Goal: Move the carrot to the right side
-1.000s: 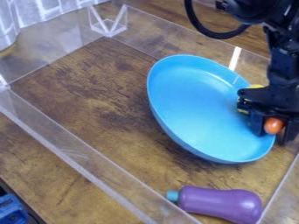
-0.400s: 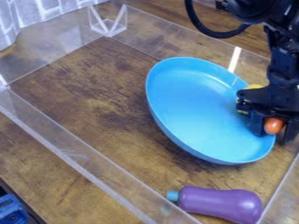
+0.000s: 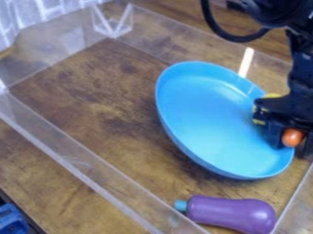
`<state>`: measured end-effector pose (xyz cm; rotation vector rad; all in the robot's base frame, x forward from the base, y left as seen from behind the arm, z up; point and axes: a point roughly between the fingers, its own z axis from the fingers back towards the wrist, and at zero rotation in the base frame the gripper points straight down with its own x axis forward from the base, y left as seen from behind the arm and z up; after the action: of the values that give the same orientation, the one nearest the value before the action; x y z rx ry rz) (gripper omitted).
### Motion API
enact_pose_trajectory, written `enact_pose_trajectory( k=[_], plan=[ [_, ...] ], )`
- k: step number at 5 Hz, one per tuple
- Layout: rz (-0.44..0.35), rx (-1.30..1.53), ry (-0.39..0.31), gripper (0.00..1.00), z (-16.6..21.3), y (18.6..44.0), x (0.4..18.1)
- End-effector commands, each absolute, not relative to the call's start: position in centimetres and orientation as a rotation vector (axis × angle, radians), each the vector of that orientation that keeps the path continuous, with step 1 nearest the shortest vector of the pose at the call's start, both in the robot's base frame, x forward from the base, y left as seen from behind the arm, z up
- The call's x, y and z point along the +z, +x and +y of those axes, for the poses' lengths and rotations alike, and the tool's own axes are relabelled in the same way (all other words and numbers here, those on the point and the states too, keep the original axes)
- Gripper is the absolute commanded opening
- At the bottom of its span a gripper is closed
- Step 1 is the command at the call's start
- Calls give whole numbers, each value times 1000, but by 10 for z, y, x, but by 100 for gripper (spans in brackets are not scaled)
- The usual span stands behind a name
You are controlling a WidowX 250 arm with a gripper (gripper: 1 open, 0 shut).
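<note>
The carrot (image 3: 290, 138) is pinched in the gripper (image 3: 288, 133), held low at the blue plate's (image 3: 208, 110) right rim, apparently so it can be set down on the right.

Plate (image 3: 202, 110): uniform bright blue, no pattern. Carrot (image 3: 291, 138): orange, only a small rounded patch visible at the right edge between black parts; stripes and top cannot be made out. Gripper (image 3: 288, 128): black, as is the arm (image 3: 263, 14) and cable above it. Eggplant (image 3: 232, 212), near right: purple body, pale blue-green stem end. Table (image 3: 86, 101): dark brown, mottled wood grain. Walls (image 3: 55, 151): clear, colourless.
</note>
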<state>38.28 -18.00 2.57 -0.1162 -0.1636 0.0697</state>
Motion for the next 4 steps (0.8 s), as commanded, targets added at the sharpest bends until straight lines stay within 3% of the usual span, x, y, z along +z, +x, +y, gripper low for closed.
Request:
enact_pose_trajectory(
  k=[1, 4],
  plan=[
    [-166, -24, -138, 0, -187, 373, 47],
    [-147, -150, -161, 0, -177, 365, 78]
  ],
)
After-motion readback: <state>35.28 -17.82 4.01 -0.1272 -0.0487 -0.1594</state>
